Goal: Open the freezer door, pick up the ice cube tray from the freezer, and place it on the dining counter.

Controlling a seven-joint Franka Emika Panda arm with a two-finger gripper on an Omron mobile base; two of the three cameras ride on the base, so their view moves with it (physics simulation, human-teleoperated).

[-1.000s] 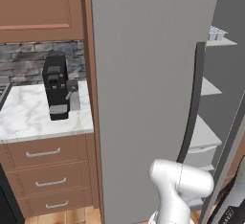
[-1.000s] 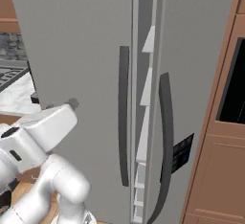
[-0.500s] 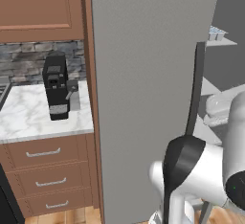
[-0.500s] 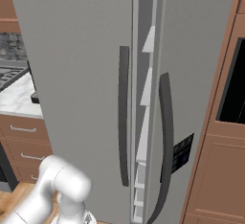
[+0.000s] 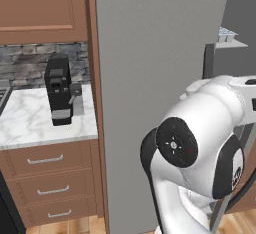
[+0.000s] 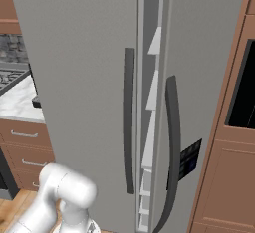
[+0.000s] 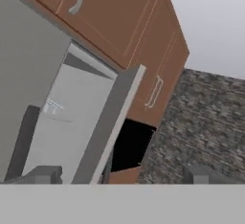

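The freezer door point(image 6: 79, 77) is a tall grey panel with a dark bar handle point(image 6: 128, 122). It stands slightly ajar, and pale shelves point(image 6: 152, 102) show in the narrow gap. In the left base view the door point(image 5: 150, 68) is at the right edge. Inside, on a high shelf, lies the pale ice cube tray point(image 5: 227, 34). My gripper point(image 7: 122, 175) is open, its two fingertips point(image 7: 45, 174) wide apart with nothing between them. It looks up along the tilted grey freezer point(image 7: 72, 117), whose dark handle point(image 7: 21, 141) is at the left. The dining counter is out of view.
My white arm point(image 5: 200, 148) bulks at the lower right, in front of the door's edge. A black coffee machine point(image 5: 60, 95) stands on a small marble counter point(image 5: 30, 128) over wooden drawers. A second grey door with its handle point(image 6: 172, 142) is on the left, and brown cabinets point(image 7: 129, 22) hang above.
The arm has swung: it now rises large in the left base view and has sunk to the lower left in the right base view. The door's gap is unchanged.
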